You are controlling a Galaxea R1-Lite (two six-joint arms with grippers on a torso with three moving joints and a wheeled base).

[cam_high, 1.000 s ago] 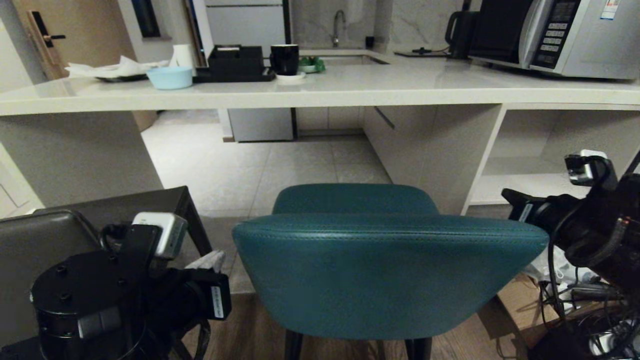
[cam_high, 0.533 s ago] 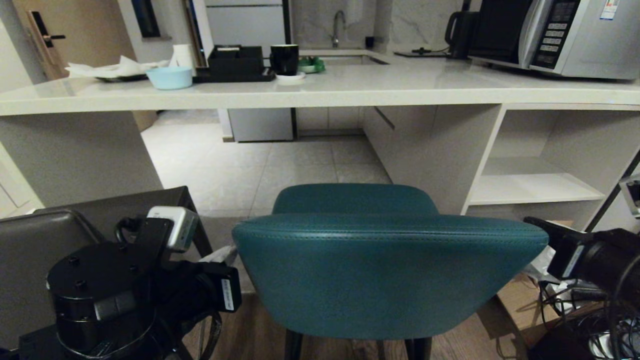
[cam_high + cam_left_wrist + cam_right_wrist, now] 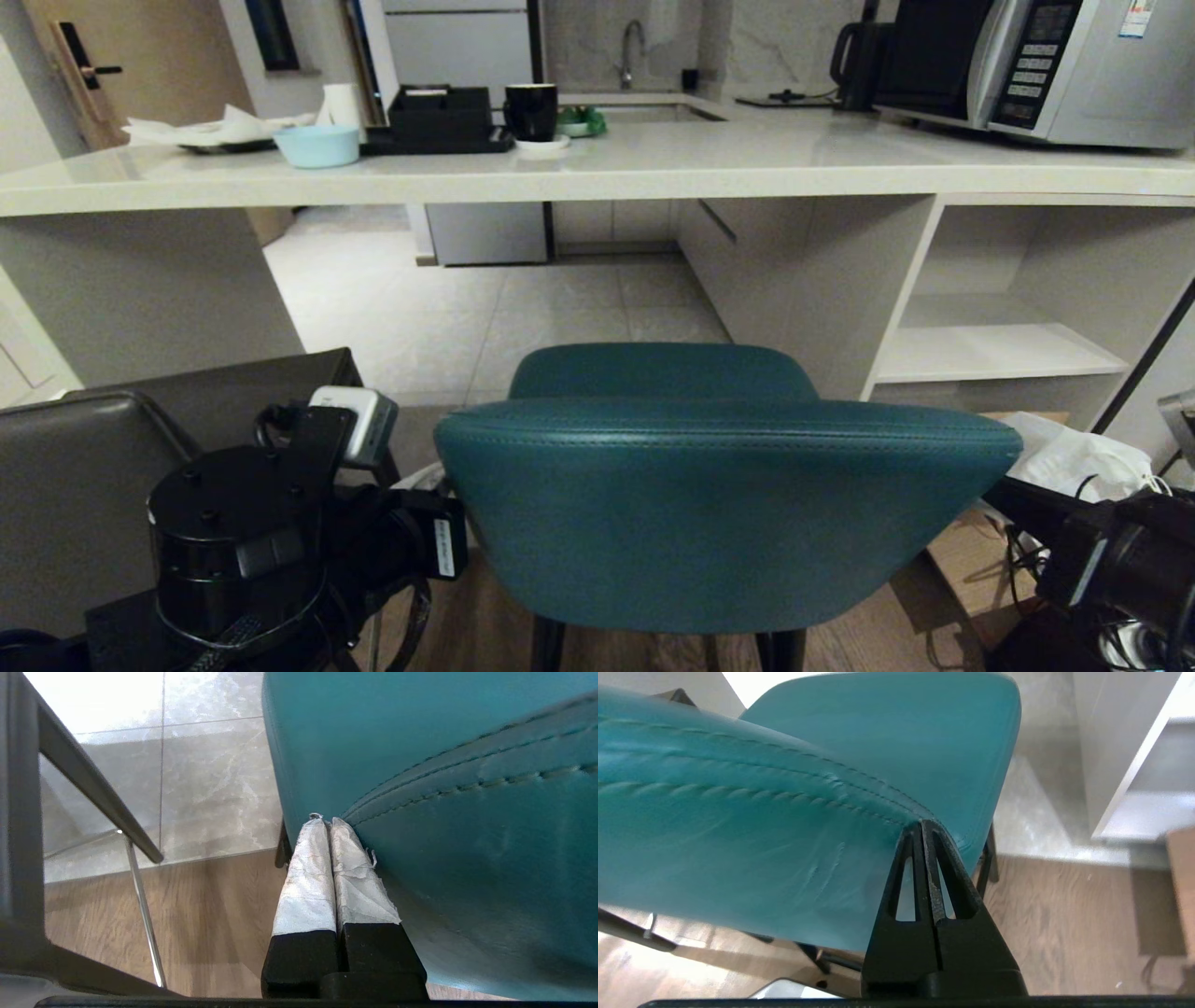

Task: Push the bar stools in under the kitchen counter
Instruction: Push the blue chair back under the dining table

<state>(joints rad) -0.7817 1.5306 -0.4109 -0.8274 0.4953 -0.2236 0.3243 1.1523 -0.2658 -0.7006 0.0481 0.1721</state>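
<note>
Teal stool (image 3: 719, 504) in the lower centre of the head view, back turned to the camera, seat pointing toward the table (image 3: 597, 173) across the upper part of the frame. Not under the table: tiled floor (image 3: 485, 308) visible between the seat and the table edge.

Left hand (image 3: 327, 823) at the lower left of the head view, clenched with nothing inside, the two taped fingers (image 3: 306, 877) pressed together. Tips at the left end of the teal back, just under the stitched seam; looks like touching, but cannot tell for sure. Right hand (image 3: 922, 828) at the lower right of the head view, also clenched and empty, black fingers (image 3: 945, 877) closed to one point. Tip right at the right end of the same back, at the corner seam; contact cannot be told for sure.

Grey stool (image 3: 84, 485) at the lower left of the head view, partly behind the left arm, beside the teal one and also in front of the table.

Count: two stools, one teal and one grey. Two hands, one at each end of the teal back. On the table, upper part of the frame: one light blue bowl (image 3: 317, 145), one black mug (image 3: 531, 110), one black tray (image 3: 439, 121), one microwave (image 3: 1055, 65). One open shelf (image 3: 990, 350) under the table at the right.
</note>
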